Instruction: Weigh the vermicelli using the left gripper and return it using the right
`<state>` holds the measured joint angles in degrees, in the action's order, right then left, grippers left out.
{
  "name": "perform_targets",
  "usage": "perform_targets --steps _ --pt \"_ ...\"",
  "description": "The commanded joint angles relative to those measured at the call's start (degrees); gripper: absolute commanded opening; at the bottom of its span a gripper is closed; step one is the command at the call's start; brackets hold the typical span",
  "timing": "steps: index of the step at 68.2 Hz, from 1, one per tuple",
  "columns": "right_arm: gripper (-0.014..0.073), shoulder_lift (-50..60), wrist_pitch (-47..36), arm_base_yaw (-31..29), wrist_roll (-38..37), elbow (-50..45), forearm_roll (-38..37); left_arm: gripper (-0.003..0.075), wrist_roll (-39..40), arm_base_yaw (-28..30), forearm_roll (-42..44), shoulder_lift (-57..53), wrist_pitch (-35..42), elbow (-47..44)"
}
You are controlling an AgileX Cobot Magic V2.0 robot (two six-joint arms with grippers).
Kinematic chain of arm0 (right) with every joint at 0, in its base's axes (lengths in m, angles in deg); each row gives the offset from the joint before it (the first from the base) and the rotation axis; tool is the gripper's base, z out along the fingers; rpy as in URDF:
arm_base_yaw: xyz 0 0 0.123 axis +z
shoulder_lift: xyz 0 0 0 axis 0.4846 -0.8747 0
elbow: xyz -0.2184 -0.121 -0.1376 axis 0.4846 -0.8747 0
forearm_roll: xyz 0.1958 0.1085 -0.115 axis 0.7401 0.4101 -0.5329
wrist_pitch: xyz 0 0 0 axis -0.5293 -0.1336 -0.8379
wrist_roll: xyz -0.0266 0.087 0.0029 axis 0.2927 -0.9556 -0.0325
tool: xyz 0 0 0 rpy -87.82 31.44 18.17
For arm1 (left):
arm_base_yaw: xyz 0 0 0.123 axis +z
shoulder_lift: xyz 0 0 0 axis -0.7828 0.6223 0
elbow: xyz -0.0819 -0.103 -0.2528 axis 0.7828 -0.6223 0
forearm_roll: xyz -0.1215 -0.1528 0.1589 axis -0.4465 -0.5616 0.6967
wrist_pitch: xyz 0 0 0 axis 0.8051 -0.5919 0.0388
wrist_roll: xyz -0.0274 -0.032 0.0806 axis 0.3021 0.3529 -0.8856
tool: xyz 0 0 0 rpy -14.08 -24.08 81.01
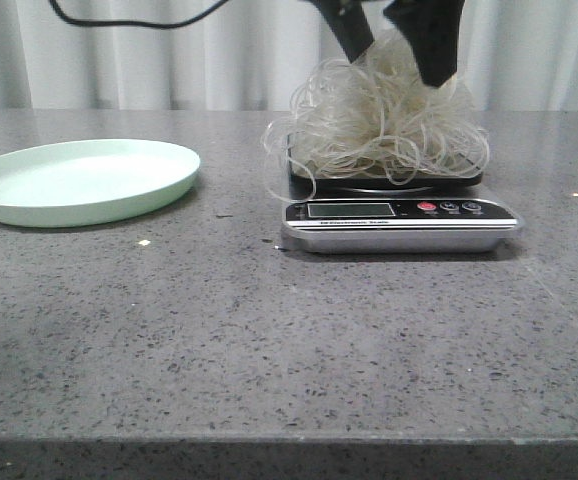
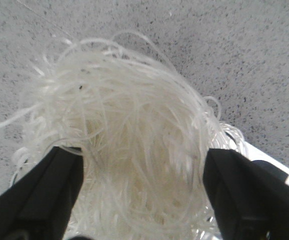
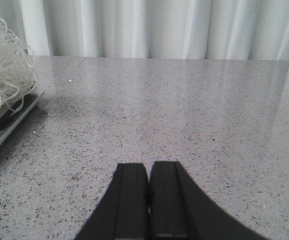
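The vermicelli (image 1: 384, 125) is a fluffy whitish tangle resting on the black platform of a kitchen scale (image 1: 399, 215), its strands hanging over the edges. My left gripper (image 1: 399, 62) is open just above it, with its dark fingers (image 1: 434, 50) straddling the top of the tangle. In the left wrist view the vermicelli (image 2: 129, 125) fills the gap between the two spread fingers of the left gripper (image 2: 142, 157). My right gripper (image 3: 148, 167) is shut and empty, low over bare table to the right of the scale. The vermicelli (image 3: 2, 75) shows at the edge of that view.
An empty pale green plate (image 1: 79, 180) lies at the left of the grey speckled table (image 1: 269, 340). The scale's display and buttons face the front edge. A white curtain hangs behind the table. A black cable hangs at the top.
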<state>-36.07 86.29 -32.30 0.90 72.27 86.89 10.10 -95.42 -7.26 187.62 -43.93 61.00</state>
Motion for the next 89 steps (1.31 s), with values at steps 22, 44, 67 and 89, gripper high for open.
perform_targets --steps 22,44,67,89 --pt "0.0151 0.95 -4.24 -0.47 0.34 0.44 -0.14 0.0565 3.24 0.5 1.9 -7.27 -9.81 13.42" --pt "0.0151 0.95 -4.24 -0.47 0.34 0.44 -0.14 0.047 5.92 7.82 2.22 -15.51 -10.11 11.61" --pt "0.0151 0.95 -4.35 -0.47 0.34 0.44 -0.14 0.0468 5.92 19.82 2.32 -31.05 -3.82 -6.77" --pt "0.0151 0.95 -5.78 -0.47 0.34 0.44 -0.14 0.0246 5.08 28.93 2.32 -52.15 12.15 -37.53"
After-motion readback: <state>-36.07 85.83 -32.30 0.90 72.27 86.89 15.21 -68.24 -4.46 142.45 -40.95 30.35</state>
